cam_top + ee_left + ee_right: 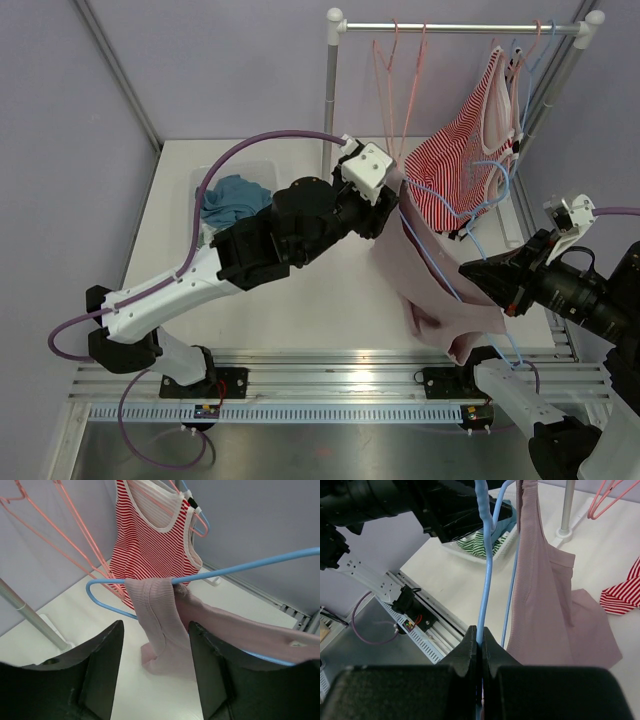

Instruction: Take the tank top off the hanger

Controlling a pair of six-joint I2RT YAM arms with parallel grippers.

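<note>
The pink tank top (430,295) hangs on a blue hanger (432,257) held high over the table. My right gripper (472,270) is shut on the hanger's wire; in the right wrist view the wire (486,580) runs up from between the closed jaws (479,632), with the top (550,610) draped to the right. My left gripper (386,212) is open at the top's upper end. In the left wrist view one strap (155,605) loops over the hanger (240,569), just beyond the open gripper (155,626), untouched.
A metal rack (450,28) stands at the back right with empty pink hangers (400,90) and a red striped tank top (460,160) on a pink hanger. A clear bin (215,178) at the back left holds a blue garment (235,195).
</note>
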